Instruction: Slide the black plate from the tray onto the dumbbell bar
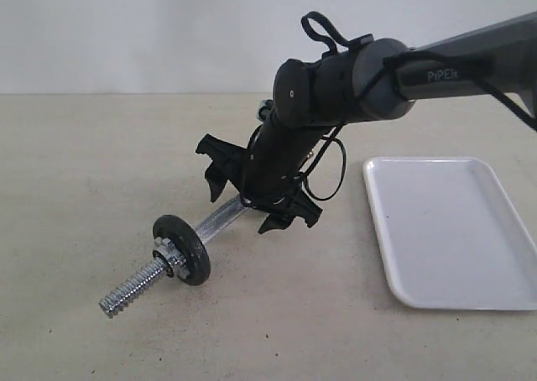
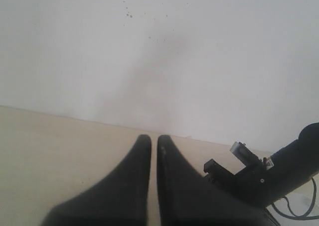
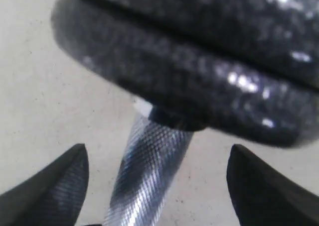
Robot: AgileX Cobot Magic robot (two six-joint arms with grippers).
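The dumbbell bar (image 1: 220, 219) lies slanted on the table, its threaded end (image 1: 130, 292) pointing to the near left. A thick black disc (image 1: 188, 252) sits on it behind a chrome collar nut (image 1: 168, 252). Close up in the right wrist view, two black rims (image 3: 184, 94) sit pressed together on the knurled bar (image 3: 149, 171); the nearer one looks like the black plate. My right gripper (image 1: 248, 203) (image 3: 157, 154) is open and straddles the bar's middle without gripping it. The white tray (image 1: 445, 230) holds nothing. My left gripper (image 2: 154, 139) is shut on nothing, raised and facing the wall.
The right arm (image 1: 352, 83) reaches from the right across the middle and hides the bar's far end. It also shows beside the left gripper as a dark arm (image 2: 279, 171). The tray lies at the right edge of the table.
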